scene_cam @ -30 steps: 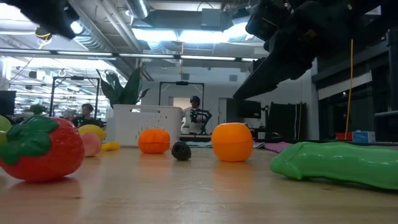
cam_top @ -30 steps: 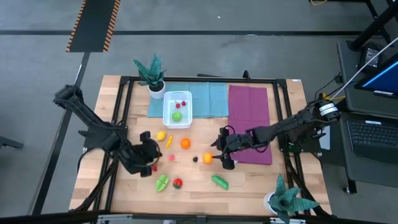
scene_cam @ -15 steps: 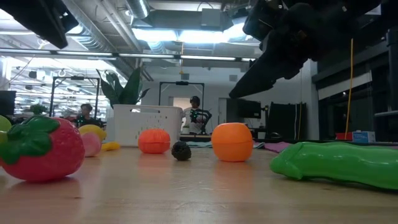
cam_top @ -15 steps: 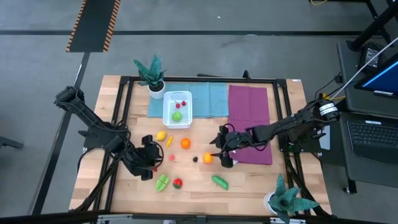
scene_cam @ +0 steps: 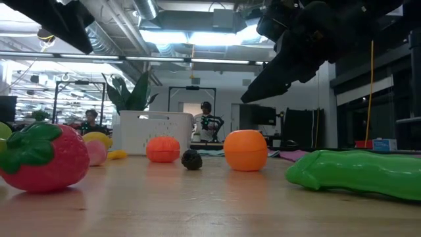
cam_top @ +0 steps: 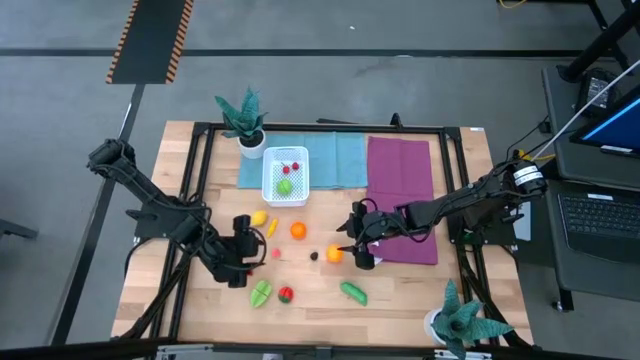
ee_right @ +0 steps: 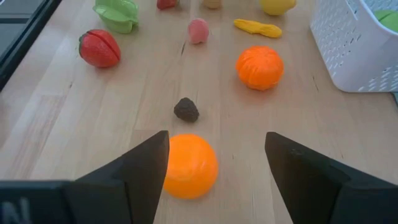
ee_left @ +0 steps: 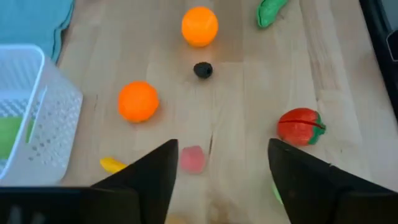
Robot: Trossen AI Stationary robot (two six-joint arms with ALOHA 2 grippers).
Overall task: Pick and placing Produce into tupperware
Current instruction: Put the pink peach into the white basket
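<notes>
Right gripper [ee_right: 214, 163] spread wide, empty, straddling orange fruit [ee_right: 186, 165] on table. Left gripper [ee_left: 221, 171] parted, empty, above pink piece [ee_left: 193, 158]. Tupperware [cam_top: 285, 177] on teal cloth, partly filled. Risk: round orange rolling away under off-centre closure.

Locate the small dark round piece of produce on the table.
In the high view, the small dark round piece lies on the bare wood near the table's middle, between the ribbed orange fruit and the smooth orange fruit by the open right gripper.
</notes>
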